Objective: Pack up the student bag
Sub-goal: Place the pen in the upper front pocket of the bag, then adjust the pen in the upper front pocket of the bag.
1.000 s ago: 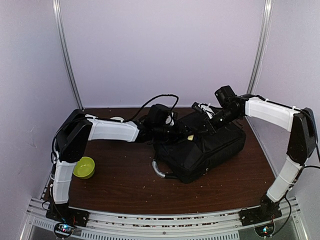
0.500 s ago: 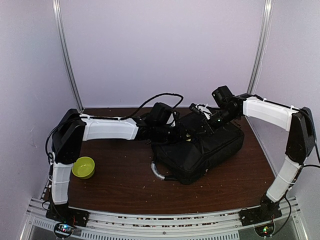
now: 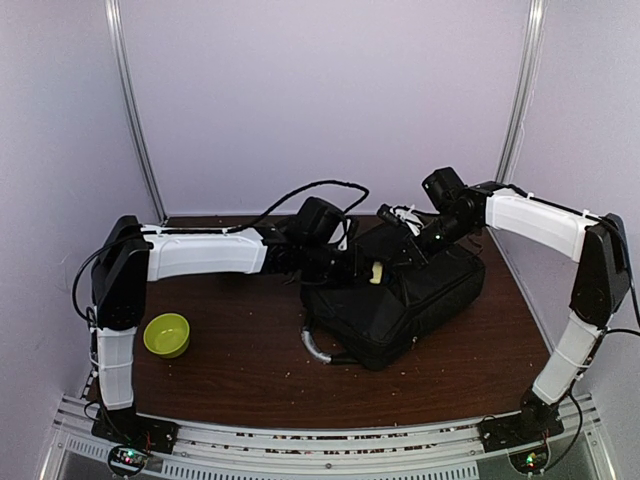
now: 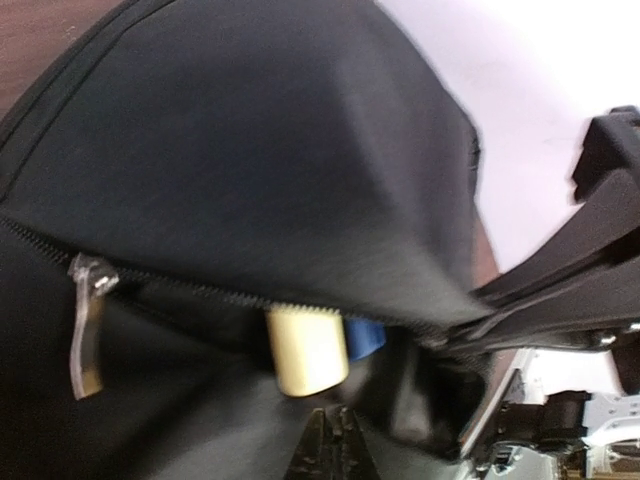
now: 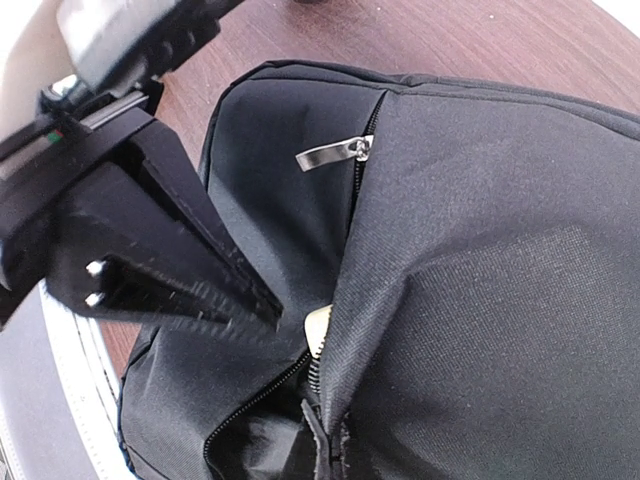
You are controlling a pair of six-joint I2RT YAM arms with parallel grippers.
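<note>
The black student bag [image 3: 410,300] lies right of the table's centre, its top zipper open. A cream-coloured object [image 3: 376,272] pokes out of the opening, with a blue thing [image 4: 366,336] beside it in the left wrist view. My left gripper [image 3: 357,270] sits just outside the opening. Its jaws are shut with nothing between them, right below the cream object [image 4: 305,350]. My right gripper [image 3: 400,244] is shut on the bag's upper flap edge [image 5: 345,400] and lifts it. A metal zipper pull [image 4: 88,325] hangs to the left.
A green bowl [image 3: 167,334] stands at the left near my left arm. The bag's grey handle [image 3: 315,343] curves out toward the front. A black cable [image 3: 320,188] loops above the left wrist. Enclosure walls stand close on three sides.
The left gripper's jaws have gone from open to shut, and the left arm's elbow has swung left. The cream object shows more plainly in the opening. The right arm has barely moved.
</note>
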